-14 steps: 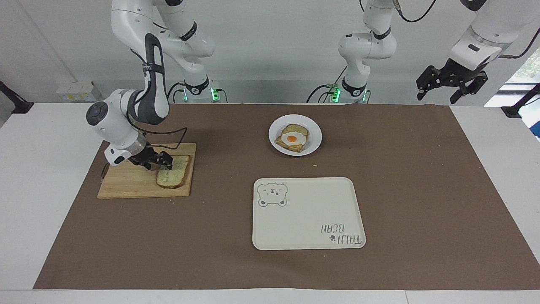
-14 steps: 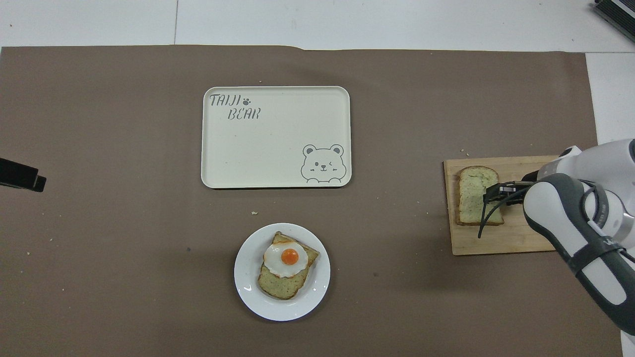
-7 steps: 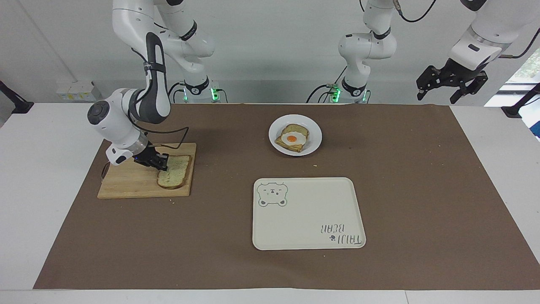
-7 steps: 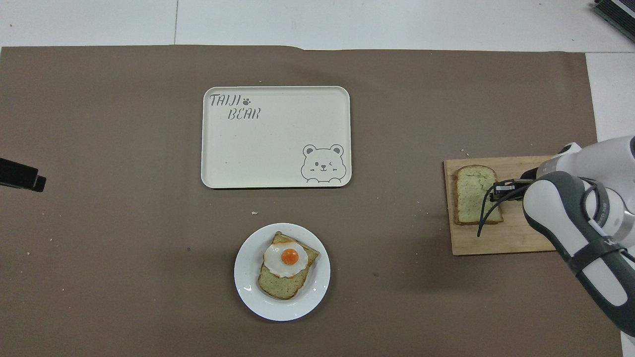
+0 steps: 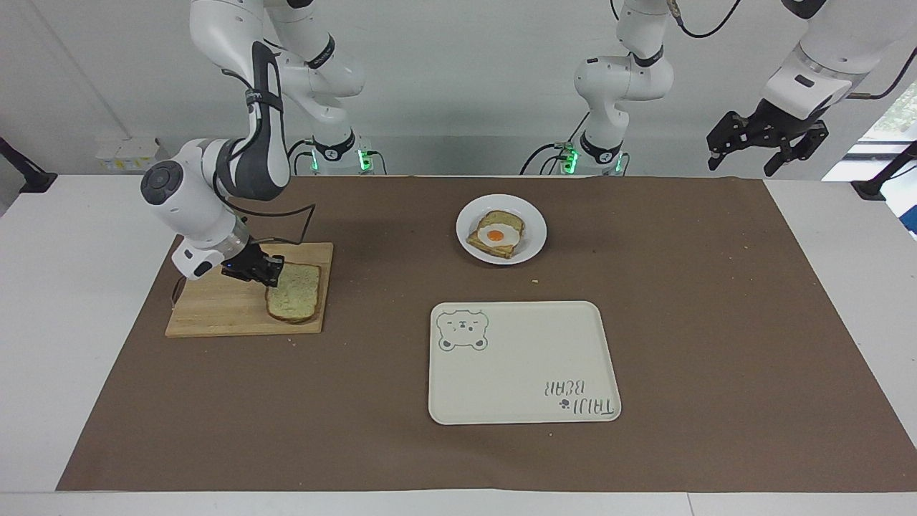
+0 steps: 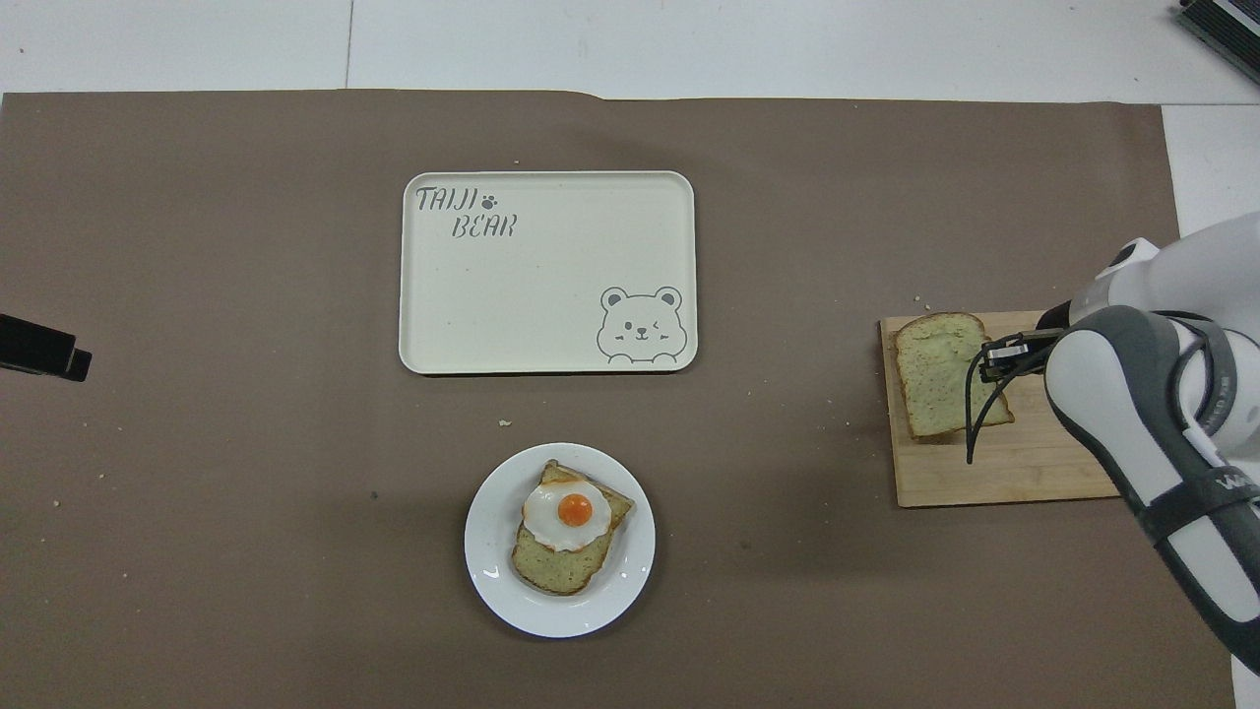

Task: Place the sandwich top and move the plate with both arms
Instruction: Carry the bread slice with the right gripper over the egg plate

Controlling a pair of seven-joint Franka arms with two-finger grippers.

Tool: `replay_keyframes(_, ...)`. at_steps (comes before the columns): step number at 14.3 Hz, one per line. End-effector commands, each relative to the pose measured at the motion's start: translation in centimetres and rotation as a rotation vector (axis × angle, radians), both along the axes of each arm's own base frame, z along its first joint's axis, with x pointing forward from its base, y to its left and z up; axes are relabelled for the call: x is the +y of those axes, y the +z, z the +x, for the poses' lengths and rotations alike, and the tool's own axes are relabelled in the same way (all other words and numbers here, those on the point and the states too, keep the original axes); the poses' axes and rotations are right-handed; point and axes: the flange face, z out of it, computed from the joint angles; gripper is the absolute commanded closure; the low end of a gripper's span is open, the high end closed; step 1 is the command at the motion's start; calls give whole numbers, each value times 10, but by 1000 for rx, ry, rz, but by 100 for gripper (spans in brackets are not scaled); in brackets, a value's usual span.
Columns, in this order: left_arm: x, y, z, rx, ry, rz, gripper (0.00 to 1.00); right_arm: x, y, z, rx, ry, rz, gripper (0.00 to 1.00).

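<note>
The right pincer [image 5: 272,273] has clamped onto the edge of the sandwich top [image 5: 294,292] and tipped the slice up off the wooden cutting board [image 5: 215,309], where it lay flat a second ago. The plate [image 5: 534,234] with the egg toast [image 5: 496,234] has not moved. Only the facing view shows the whole left pincer [image 5: 766,140], waiting with fingers apart above the worktop's end.

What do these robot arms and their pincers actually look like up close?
Both arms are glossy white, built of rounded jointed segments with dark grey bands at the joints. The right arm has a thin black cable looping along it. Each ends in a black two-fingered claw: the right gripper and the left gripper. Green lights glow at their bases.
</note>
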Motion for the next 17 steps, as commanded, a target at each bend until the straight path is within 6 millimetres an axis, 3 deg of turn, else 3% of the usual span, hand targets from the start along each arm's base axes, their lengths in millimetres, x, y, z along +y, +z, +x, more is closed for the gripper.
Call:
replay_keyframes(1,3,5,-3,6,-4,-8,0,32,37,7,32,83,2,100)
replay_keyframes(3,3,5,-3,6,-4,-8,0,53,53,7,54,112,32,100)
replay_keyframes(6,3,5,-3,6,-4,-8,0,115,61,3,63,97,139,100)
replay_keyframes(10,3,5,-3,6,-4,-8,0,225,68,-17,54,35,116,100)
replay_keyframes(14,3,5,-3,6,-4,-8,0,338,56,-55,43,-55,163,100)
replay_keyframes(17,3,5,-3,6,-4,-8,0,413,33,-87,38,-100,160,100)
